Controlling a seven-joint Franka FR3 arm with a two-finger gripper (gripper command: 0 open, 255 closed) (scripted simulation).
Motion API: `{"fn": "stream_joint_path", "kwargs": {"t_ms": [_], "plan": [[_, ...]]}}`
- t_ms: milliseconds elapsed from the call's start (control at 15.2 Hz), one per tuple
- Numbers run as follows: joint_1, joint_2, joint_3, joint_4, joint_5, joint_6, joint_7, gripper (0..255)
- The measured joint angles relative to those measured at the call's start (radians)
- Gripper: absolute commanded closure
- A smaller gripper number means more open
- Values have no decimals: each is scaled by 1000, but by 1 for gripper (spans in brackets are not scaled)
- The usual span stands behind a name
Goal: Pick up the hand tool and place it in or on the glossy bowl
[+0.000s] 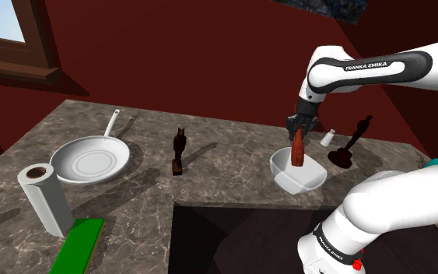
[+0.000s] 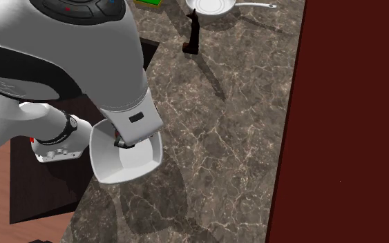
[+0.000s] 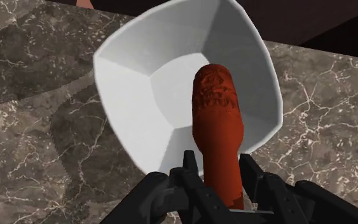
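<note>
One reddish-brown hand implement (image 3: 217,121), long and round-ended with a rough, patterned tip, hangs upright. It is clasped at its upper part between the fingers of the black two-finger tool (image 3: 220,170). Its lower end points down over the middle of the white glossy bowl (image 3: 130,76), an angular dish with faceted walls; whether the tip touches the bowl's floor cannot be told.

The bowl stands on the dark, pale-veined marble counter (image 1: 209,175), close to the edge of a dark square recess (image 1: 233,233). Beyond the bowl in the shoulder view stand a small white shaker (image 1: 328,138) and a dark brown figurine on a round base (image 1: 349,146). Toward that view's left are a slender dark statuette (image 1: 179,152), a white frying pan (image 1: 92,159), a white paper-towel roll (image 1: 44,198) and a flat green board (image 1: 77,245).
</note>
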Motion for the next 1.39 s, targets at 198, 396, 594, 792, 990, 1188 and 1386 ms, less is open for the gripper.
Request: {"fn": "stream_joint_path", "kwargs": {"t_ms": [198, 396, 594, 792, 990, 1188, 1386], "plan": [[-35, -136, -7, -92, -32, -78, -17, 255], [-48, -179, -11, -142, -45, -76, -22, 255], [-50, -170, -16, -171, -51, -39, -19, 255], [-51, -150, -23, -201, -57, 10, -15, 255], [-54, -129, -32, -223, -66, 71, -15, 255], [-59, -116, -36, -253, -74, 148, -13, 255], [-62, -91, -38, -256, -74, 181, -15, 255]]}}
